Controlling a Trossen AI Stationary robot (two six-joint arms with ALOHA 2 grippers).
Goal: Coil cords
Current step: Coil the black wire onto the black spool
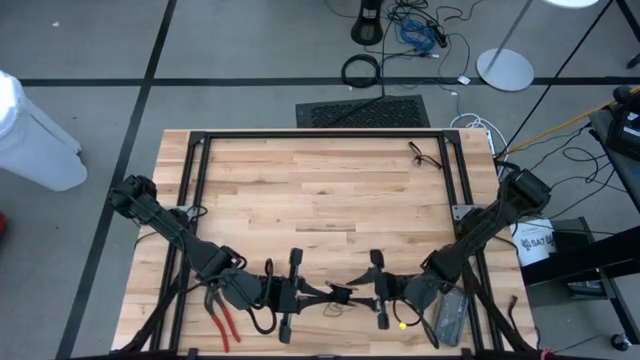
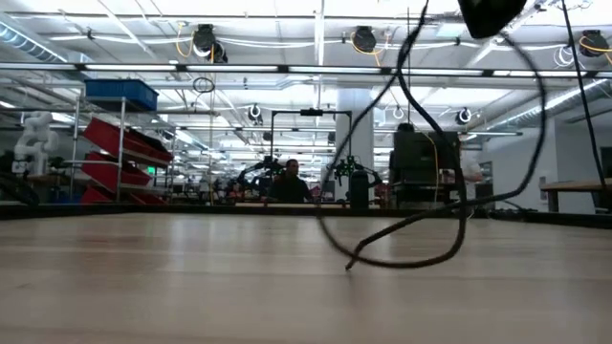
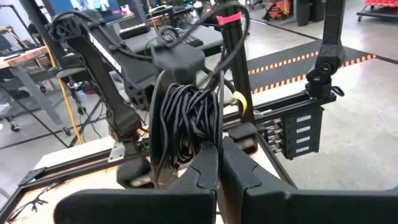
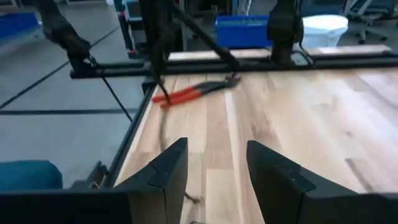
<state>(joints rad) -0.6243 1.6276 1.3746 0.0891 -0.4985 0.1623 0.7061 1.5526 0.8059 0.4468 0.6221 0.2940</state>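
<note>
With both arms meeting well above the table's near edge, red-handled pliers (image 1: pixel 222 318) lie far left, left gripper (image 1: pixel 318 294) clenched on the bundled black cord (image 3: pixel 186 121) at near-centre, right gripper (image 1: pixel 362 283) just beside it, fingers (image 4: pixel 165 165) apart, released, grasping nothing.

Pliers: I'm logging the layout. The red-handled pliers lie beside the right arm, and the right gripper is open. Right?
No. The pliers lie beside the left arm, as the high view shows; the right gripper is open.
</note>
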